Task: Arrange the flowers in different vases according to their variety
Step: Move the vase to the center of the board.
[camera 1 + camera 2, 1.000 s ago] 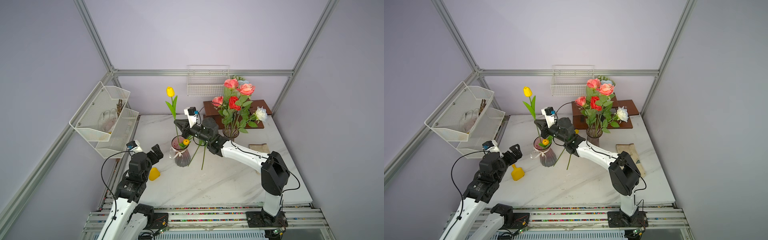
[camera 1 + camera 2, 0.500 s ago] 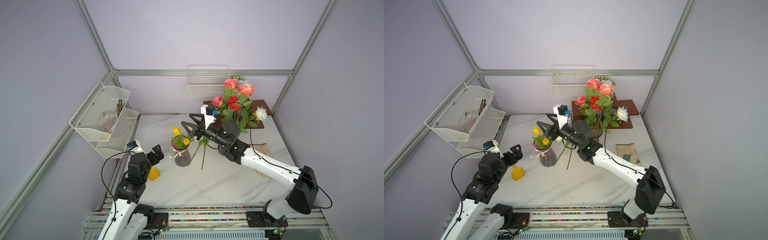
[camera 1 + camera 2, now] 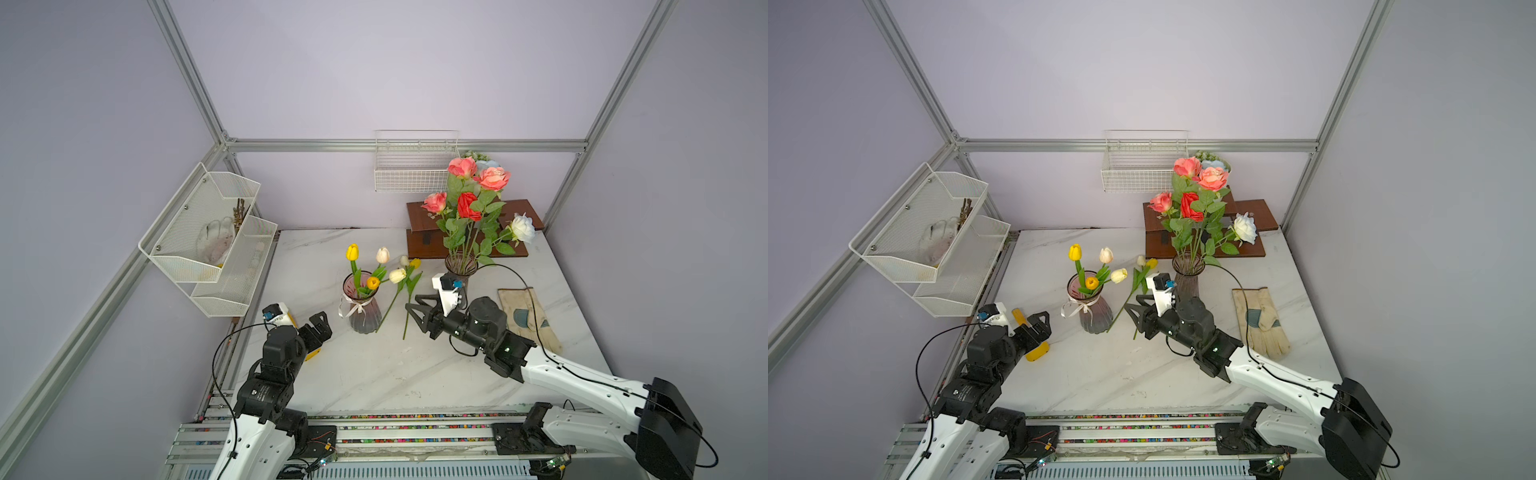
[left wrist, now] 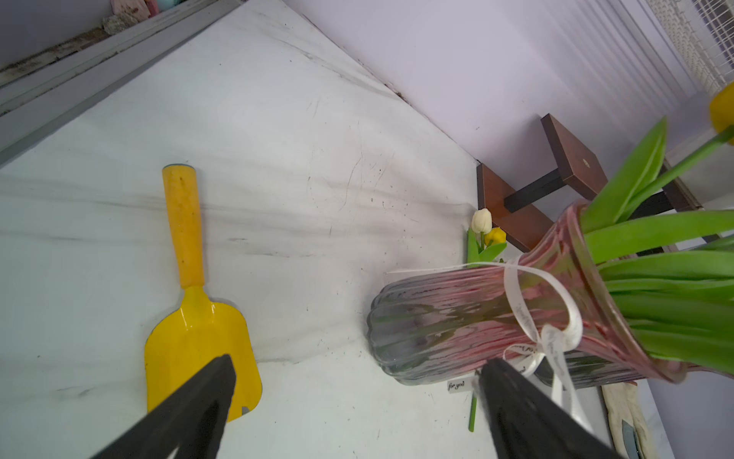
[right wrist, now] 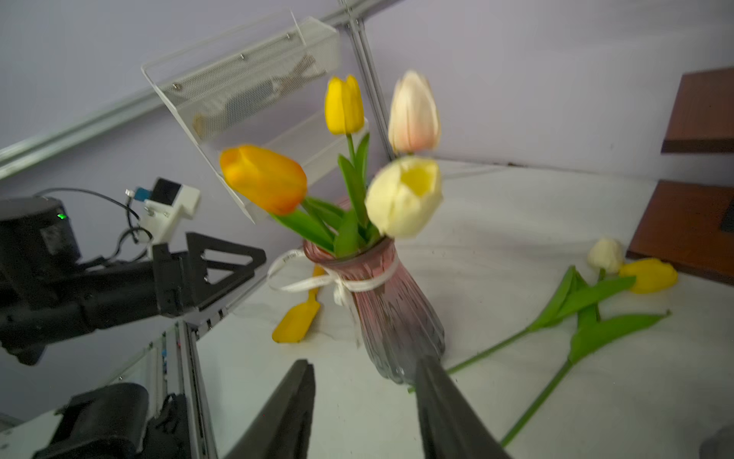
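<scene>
Since the earlier frame the right arm (image 3: 561,374) has drawn back from above the bow vase (image 3: 362,309), and the yellow tulip (image 3: 352,251) it carried there now stands in that vase.

Top views: the bow vase holds four tulips (image 3: 372,282). Two loose tulips (image 3: 414,262) lie on the counter (image 3: 374,374) at its three o'clock. The rose vase (image 3: 460,266), at two o'clock, carries the roses (image 3: 467,205). The right pincer (image 3: 1133,302) hovers at four o'clock of the bow vase and the left pincer (image 3: 1040,320) at eight o'clock.

Left wrist view: the left pincer (image 4: 357,397) is spread to its widest and empty, between a yellow trowel (image 4: 198,318) and the bow vase (image 4: 476,318).

Right wrist view: the right pincer (image 5: 361,397) is partly parted with nothing between its jaws. It points at the bow vase (image 5: 393,318), with the loose tulips (image 5: 595,298) just beside it.

Progress, as judged: the roses look sorted and four tulips are placed. The two loose tulips remain.
</scene>
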`<move>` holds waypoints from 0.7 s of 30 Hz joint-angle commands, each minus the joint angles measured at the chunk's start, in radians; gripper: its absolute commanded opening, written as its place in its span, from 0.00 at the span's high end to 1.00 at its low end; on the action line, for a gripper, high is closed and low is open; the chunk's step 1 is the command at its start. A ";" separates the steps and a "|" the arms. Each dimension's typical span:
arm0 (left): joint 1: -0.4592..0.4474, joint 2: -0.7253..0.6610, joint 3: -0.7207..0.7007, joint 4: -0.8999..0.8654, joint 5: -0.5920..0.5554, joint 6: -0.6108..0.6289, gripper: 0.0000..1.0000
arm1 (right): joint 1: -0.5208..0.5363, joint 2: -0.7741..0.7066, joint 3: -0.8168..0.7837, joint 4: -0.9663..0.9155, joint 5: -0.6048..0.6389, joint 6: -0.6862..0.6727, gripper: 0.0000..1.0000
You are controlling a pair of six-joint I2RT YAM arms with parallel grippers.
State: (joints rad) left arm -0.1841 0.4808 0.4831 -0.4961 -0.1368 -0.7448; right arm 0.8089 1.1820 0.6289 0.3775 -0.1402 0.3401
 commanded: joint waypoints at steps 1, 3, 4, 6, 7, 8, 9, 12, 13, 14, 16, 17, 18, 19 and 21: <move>0.005 -0.024 -0.008 0.018 0.026 -0.016 0.00 | -0.002 0.093 -0.045 0.229 -0.068 0.102 0.63; 0.005 -0.037 -0.012 0.011 0.023 -0.012 0.00 | -0.002 0.193 -0.038 0.314 -0.108 0.140 0.64; 0.004 -0.045 -0.013 0.007 0.020 -0.012 0.00 | -0.002 0.250 -0.023 0.355 -0.137 0.152 0.65; 0.005 -0.054 -0.012 -0.003 0.017 -0.009 0.00 | -0.001 0.349 0.019 0.401 -0.174 0.186 0.68; 0.005 -0.059 -0.011 -0.007 0.017 -0.007 0.00 | 0.000 0.416 0.037 0.432 -0.179 0.201 0.68; 0.005 -0.062 -0.011 -0.012 0.016 -0.004 0.00 | -0.001 0.460 0.052 0.460 -0.177 0.220 0.68; 0.005 -0.065 -0.009 -0.016 0.016 -0.003 0.00 | 0.000 0.496 0.065 0.484 -0.179 0.235 0.68; 0.005 -0.076 -0.005 -0.025 0.021 0.001 0.00 | -0.001 0.596 0.128 0.524 -0.208 0.273 0.68; 0.005 -0.080 -0.005 -0.027 0.025 0.000 0.00 | 0.000 0.625 0.149 0.534 -0.217 0.285 0.68; 0.005 -0.083 -0.006 -0.029 0.033 0.001 0.00 | 0.002 0.653 0.169 0.541 -0.223 0.297 0.68; 0.005 -0.087 -0.007 -0.024 0.054 0.003 0.00 | 0.001 0.696 0.201 0.551 -0.230 0.314 0.68; 0.005 -0.090 -0.008 -0.024 0.066 0.005 0.00 | 0.001 0.720 0.216 0.562 -0.235 0.325 0.68; 0.005 -0.093 -0.009 -0.023 0.075 0.005 0.00 | 0.001 0.738 0.231 0.568 -0.240 0.335 0.68; 0.005 -0.096 -0.010 -0.022 0.085 0.005 0.00 | 0.001 0.760 0.248 0.572 -0.247 0.343 0.68; 0.005 -0.104 -0.012 -0.022 0.101 0.007 0.00 | 0.002 0.802 0.284 0.576 -0.255 0.357 0.68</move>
State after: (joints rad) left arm -0.1837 0.3920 0.4618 -0.5346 -0.0803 -0.7475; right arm 0.8089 1.9388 0.8677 0.8860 -0.3649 0.6518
